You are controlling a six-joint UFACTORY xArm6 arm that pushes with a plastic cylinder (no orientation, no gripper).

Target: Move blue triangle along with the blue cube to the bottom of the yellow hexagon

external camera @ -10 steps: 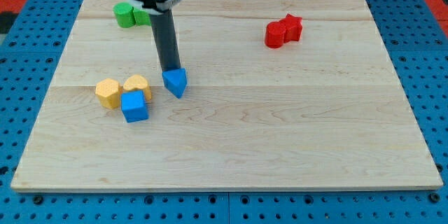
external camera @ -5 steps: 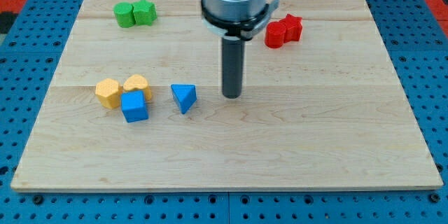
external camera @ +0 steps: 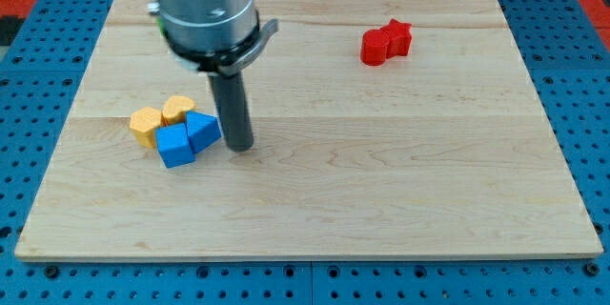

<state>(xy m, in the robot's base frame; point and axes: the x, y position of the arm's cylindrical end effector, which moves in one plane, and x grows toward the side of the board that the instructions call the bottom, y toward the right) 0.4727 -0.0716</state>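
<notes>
The blue triangle (external camera: 203, 129) lies on the wooden board's left half, pressed against the blue cube (external camera: 175, 145) at its lower left. The yellow hexagon (external camera: 146, 125) sits at the view's left of the cube, touching it, with a second yellow block (external camera: 177, 109) just above the cube. My tip (external camera: 239, 146) is on the board right beside the blue triangle, on its right side. The four blocks form one tight cluster.
Two red blocks (external camera: 386, 41) stand together at the view's upper right. The arm's grey body (external camera: 202, 5) covers the board's upper left, hiding the green blocks there. The wooden board (external camera: 400, 181) rests on a blue pegboard.
My tip swung from the triangle's right back to the left and pushed the blue triangle left against the blue cube; the cube and yellow blocks shifted slightly. The arm now hides the green blocks.
</notes>
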